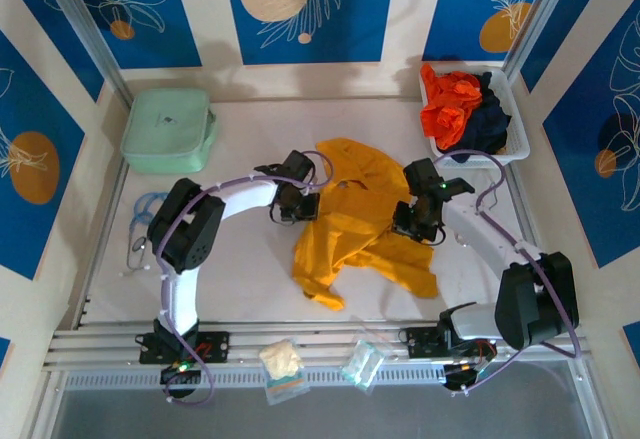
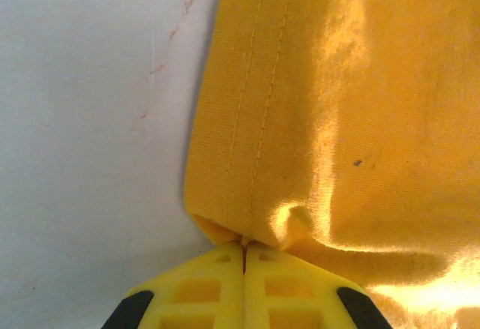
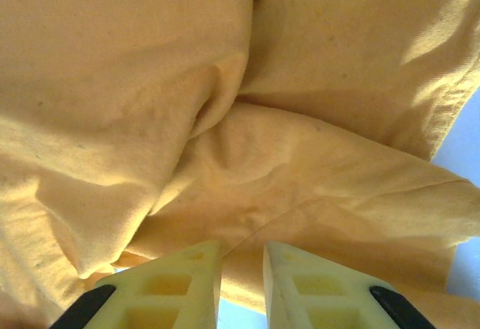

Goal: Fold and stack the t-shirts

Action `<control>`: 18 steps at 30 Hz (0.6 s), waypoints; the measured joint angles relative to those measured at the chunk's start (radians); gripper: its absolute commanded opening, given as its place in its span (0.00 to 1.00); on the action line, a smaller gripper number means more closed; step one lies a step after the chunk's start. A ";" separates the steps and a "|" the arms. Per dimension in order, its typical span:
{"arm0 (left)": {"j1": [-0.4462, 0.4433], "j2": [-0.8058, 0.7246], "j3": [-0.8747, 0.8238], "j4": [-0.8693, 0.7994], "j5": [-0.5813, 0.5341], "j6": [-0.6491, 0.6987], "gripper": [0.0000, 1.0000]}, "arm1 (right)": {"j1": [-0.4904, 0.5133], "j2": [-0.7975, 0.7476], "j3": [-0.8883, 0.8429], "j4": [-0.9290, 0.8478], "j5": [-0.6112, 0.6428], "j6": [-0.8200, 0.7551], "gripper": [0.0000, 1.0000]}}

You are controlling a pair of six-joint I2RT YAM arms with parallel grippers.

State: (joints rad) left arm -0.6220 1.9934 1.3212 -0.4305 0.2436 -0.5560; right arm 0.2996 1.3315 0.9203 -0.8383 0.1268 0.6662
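Left gripper [image 2: 244, 245]: my yellow fingers [image 2: 202, 291] are pressed together at the bottom of the left wrist view. They are clamped on a folded corner of the golden-yellow t-shirt [image 2: 337, 119], right at its double-stitched hem.
Right gripper [image 3: 241, 248]: my jaws stand slightly apart at the bottom of the right wrist view, tips over rumpled yellow cloth. I cannot tell whether any fold sits between them.
Golden-yellow t-shirt: it lies crumpled at the centre of the top view on the white table [image 1: 240, 269], between my two grippers. A tail of it trails toward the lower centre.
Other t-shirts: the orange-red t-shirt [image 1: 452, 104] and the navy t-shirt [image 1: 492, 124] are heaped in the white basket [image 1: 520, 154] at the upper right.
Handling: the cloth is light, limp and soft. I judge it will sag and bunch rather than slip, and it cannot break.
Where to hold: hems, seams and corners, where the cloth is doubled. Pinching two well-separated edge points should let me spread it flat.
Bystanders: mint-green zipped case [image 1: 168, 131] at the upper left; clear packets [image 1: 284, 364] at the lower centre.
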 measured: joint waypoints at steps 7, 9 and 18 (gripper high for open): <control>0.000 -0.127 0.000 -0.075 -0.121 0.018 0.00 | 0.013 0.048 -0.005 0.038 -0.012 0.015 0.21; 0.000 -0.208 0.000 -0.109 -0.183 0.032 0.00 | 0.022 0.060 -0.006 0.044 -0.016 0.019 0.20; 0.000 -0.394 -0.006 -0.232 -0.463 0.061 0.00 | 0.065 0.122 -0.007 0.079 -0.027 0.035 0.24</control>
State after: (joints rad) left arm -0.6220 1.5993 1.3155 -0.6621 -0.2192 -0.4950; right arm 0.3649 1.4532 0.9134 -0.7597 0.1001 0.7010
